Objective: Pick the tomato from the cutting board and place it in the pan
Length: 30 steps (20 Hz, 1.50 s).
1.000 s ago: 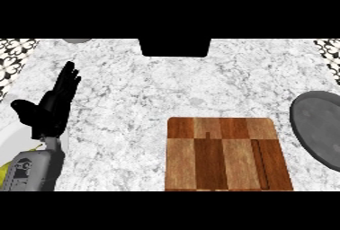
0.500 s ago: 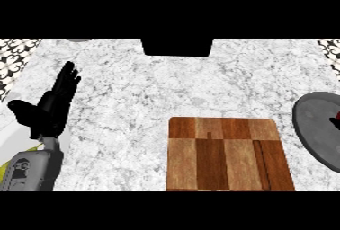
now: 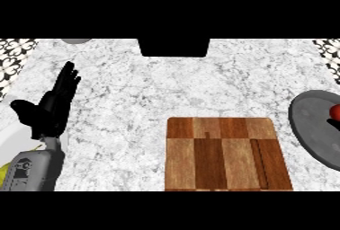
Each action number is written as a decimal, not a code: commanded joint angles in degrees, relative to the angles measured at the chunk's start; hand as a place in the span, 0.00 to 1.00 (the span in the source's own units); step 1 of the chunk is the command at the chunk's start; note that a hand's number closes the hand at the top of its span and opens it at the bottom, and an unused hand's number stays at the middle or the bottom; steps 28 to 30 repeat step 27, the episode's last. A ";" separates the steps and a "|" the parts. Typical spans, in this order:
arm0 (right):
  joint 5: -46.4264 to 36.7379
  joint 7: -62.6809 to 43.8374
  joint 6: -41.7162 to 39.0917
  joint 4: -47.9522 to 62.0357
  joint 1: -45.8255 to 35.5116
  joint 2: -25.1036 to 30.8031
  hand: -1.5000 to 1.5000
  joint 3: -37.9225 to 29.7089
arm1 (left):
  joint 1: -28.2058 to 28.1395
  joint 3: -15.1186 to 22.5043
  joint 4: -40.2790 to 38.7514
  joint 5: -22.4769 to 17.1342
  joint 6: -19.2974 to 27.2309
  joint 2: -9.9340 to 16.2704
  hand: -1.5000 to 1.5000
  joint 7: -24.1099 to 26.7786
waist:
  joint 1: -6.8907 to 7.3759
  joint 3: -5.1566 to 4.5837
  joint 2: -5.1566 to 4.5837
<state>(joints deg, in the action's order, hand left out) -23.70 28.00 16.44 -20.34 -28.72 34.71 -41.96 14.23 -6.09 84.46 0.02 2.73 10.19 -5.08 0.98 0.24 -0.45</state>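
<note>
The left hand (image 3: 50,112) rests at the left side of the counter (image 3: 133,90), fingers straight and held together pointing up the view, thumb spread out to the left; it holds nothing and touches no object. Its grey forearm (image 3: 33,168) runs down to the lower left corner. The right hand shows only as a black fingertip at the view's right edge. Right of the left hand, well apart from it, the wooden cutting board (image 3: 225,152) lies flat with nothing on it. Farther right, just beyond the board's upper right corner, the grey pan (image 3: 315,130) is cut off by the view's right edge. The red tomato (image 3: 335,110) is held by the right hand over the pan, at that edge, only partly visible
</note>
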 commanded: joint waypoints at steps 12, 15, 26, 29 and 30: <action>18.29 9.60 -30.31 -18.06 21.60 -2.46 0.00 -7.69 | -0.88 -2.45 -1.39 -0.07 1.18 0.73 0.50 -0.48 | -4.28 -0.61 1.31; 20.49 8.82 -32.69 -26.76 28.92 -5.67 0.00 -8.35 | -3.29 -1.11 3.39 0.90 1.35 0.84 0.50 -2.01 | -3.76 -0.62 1.39; 28.85 -5.56 -38.47 -68.65 52.99 -22.79 0.00 -11.08 | -1.30 -0.04 1.44 1.51 1.50 -0.44 0.50 -0.89 | -2.63 -0.49 0.54; 28.87 -8.41 -36.90 -73.87 53.17 -24.60 0.00 -10.71 | -2.67 -2.14 1.04 -0.46 -0.78 1.48 0.50 0.63 | -2.09 -0.48 0.50; 28.87 -8.41 -36.90 -73.87 53.17 -24.60 0.00 -10.71 | -2.67 -2.14 1.04 -0.46 -0.78 1.48 0.50 0.63 | -2.09 -0.48 0.50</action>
